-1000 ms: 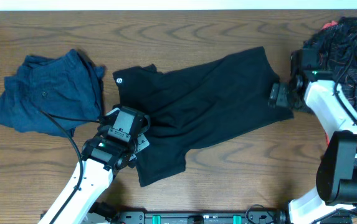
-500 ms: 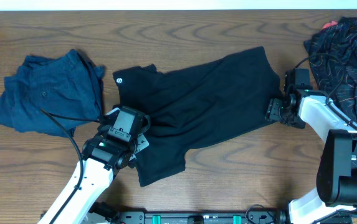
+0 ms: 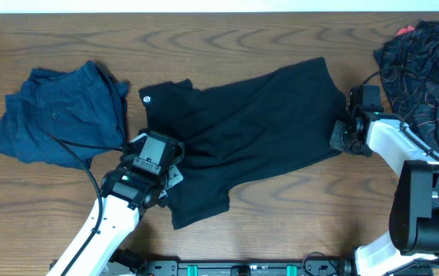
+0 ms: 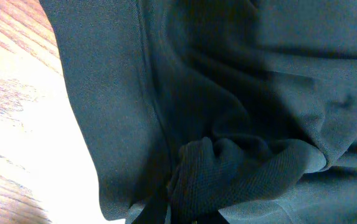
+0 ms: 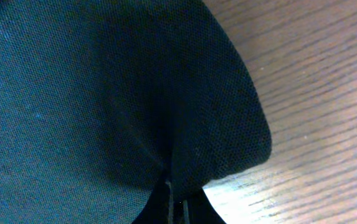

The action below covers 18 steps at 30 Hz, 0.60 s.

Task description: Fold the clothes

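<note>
A black short-sleeved shirt (image 3: 242,123) with a small white hexagon logo lies spread and rumpled across the middle of the wooden table. My left gripper (image 3: 171,162) is shut on a bunched fold of the shirt (image 4: 228,168) near its lower left sleeve. At the shirt's right edge my right gripper (image 3: 340,136) is shut on the hem corner, and the right wrist view shows the cloth (image 5: 166,112) pinched between the jaws with bare wood beside it.
A crumpled dark blue garment (image 3: 54,115) lies at the far left. A black garment with red lines (image 3: 422,57) sits at the back right corner, close behind my right arm. The table's front edge runs below both arms.
My right gripper has moved down and in to the shirt's right edge and has closed from wide open onto the hem. The left gripper has kept its hold without moving.
</note>
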Motion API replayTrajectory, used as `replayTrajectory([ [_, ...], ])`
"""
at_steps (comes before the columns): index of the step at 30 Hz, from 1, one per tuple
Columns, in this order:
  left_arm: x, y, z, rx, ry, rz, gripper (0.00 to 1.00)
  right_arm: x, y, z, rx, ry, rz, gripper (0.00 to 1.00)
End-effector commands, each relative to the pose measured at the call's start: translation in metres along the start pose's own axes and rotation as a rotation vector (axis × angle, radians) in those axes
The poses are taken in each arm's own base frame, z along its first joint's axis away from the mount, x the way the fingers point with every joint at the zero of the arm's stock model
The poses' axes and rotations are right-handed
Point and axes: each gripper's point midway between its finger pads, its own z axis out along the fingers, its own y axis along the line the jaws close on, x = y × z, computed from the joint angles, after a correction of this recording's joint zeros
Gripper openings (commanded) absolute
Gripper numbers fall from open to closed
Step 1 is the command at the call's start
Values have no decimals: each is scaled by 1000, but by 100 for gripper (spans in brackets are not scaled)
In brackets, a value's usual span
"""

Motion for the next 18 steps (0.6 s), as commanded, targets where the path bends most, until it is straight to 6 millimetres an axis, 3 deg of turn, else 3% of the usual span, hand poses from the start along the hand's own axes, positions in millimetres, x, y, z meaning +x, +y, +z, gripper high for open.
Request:
replayTrajectory([
  [1, -2, 6, 1, -30, -7, 4, 7, 15, -15, 6, 51, 48, 18, 1],
  [5, 10, -6, 0, 42, 63, 49, 6, 15, -13, -1, 38, 56, 23, 1],
  [9, 12, -31, -19, 172, 95, 205, 6, 1, -11, -38, 17, 6, 24, 1],
  [13, -5, -61, -65, 320, 19, 330, 6, -29, -8, -110, -29, -154, 5, 1],
  [16, -30, -79, -113, 410, -96, 358, 6, -49, -11, -182, -72, -319, 21, 1],
  [18, -47, -85, -141, 454, -165, 337, 6, -55, -16, -217, -91, -405, 38, 1],
])
